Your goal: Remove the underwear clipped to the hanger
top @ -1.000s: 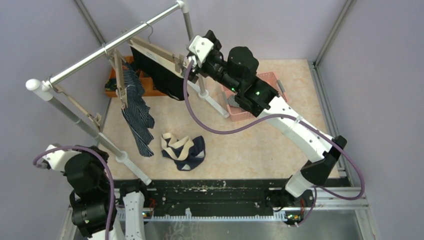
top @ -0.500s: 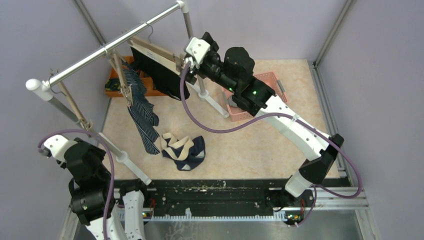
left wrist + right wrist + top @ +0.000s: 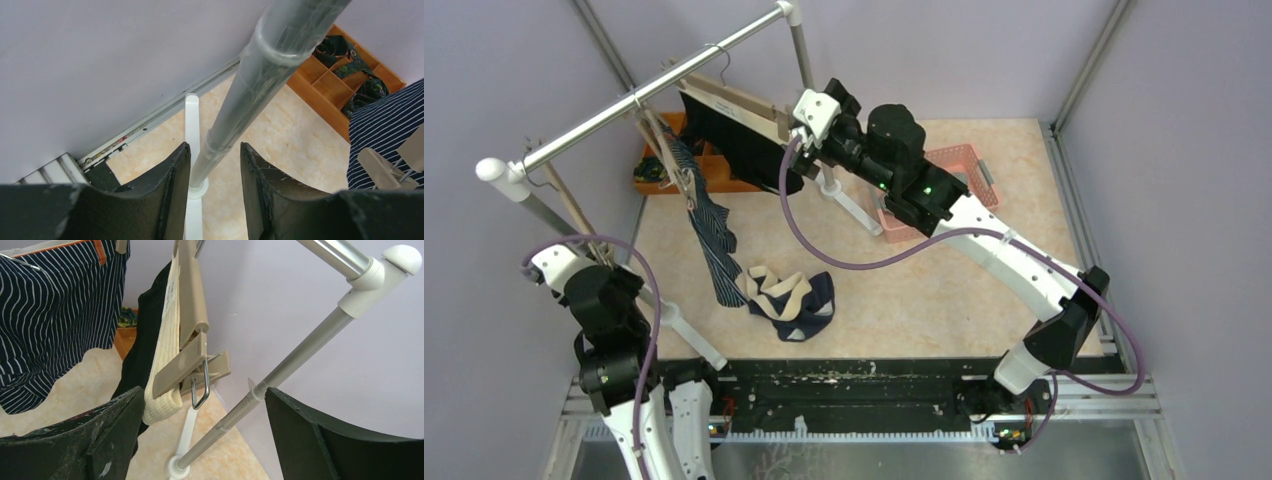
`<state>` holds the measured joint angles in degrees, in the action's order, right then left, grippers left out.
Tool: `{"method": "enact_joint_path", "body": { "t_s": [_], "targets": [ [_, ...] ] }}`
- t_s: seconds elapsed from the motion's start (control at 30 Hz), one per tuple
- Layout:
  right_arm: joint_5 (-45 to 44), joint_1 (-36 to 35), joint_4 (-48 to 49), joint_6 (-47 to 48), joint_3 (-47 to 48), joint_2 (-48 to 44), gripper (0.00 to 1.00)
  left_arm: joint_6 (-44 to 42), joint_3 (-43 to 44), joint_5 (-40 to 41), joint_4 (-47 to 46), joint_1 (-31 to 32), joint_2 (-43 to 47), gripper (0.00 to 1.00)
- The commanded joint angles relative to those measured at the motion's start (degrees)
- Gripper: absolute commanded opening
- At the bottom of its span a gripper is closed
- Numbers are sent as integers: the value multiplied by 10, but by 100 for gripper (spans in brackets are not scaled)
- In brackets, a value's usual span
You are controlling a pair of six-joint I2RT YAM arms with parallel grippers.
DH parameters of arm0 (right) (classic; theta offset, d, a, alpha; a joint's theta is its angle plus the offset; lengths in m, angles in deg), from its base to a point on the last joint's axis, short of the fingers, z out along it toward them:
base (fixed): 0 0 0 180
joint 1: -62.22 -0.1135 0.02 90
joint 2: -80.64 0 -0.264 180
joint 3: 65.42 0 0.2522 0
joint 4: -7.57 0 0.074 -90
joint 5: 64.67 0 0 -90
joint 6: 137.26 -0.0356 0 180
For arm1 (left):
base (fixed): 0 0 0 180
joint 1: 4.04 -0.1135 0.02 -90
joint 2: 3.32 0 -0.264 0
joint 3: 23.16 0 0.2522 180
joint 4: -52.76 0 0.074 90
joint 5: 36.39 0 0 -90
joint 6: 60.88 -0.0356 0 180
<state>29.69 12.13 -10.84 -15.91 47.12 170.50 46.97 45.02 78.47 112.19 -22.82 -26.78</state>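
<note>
A beige marbled table top (image 3: 984, 290) is shown. A crumpled navy underwear heap (image 3: 789, 300) is laid on it to the right of the left gripper (image 3: 215, 150). A pink basket (image 3: 959, 158) is set below the right arm, and an orange divided box (image 3: 320, 95) beyond the left.

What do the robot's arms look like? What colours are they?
The left arm and right arm are white tubes with chunky black joints. A purple cable loops along each. The right one has a tiny green light and a white box. Fingers are dark and scuffed.
</note>
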Motion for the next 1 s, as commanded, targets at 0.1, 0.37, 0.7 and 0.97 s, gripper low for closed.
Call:
{"method": "enact_joint_path", "body": {
  "t_s": [0.1, 0.37, 0.7, 0.97],
  "targets": [
    [-20, 5, 46, 16, -7, -39, 90, -7, -38, 16, -108, -4, -33, 47],
    [-61, 5, 77, 31, -41, -60, 90, 8, -86, -9, -185, -4, -88, 34],
    [-96, 6, 111, 43, -65, -58, 92, -40, -125, -19, -324, -4, -119, 24],
    [-102, 7, 117, 37, -55, -36, 92, -68, -137, -12, -417, -4, -184, 26]
  ]
}}
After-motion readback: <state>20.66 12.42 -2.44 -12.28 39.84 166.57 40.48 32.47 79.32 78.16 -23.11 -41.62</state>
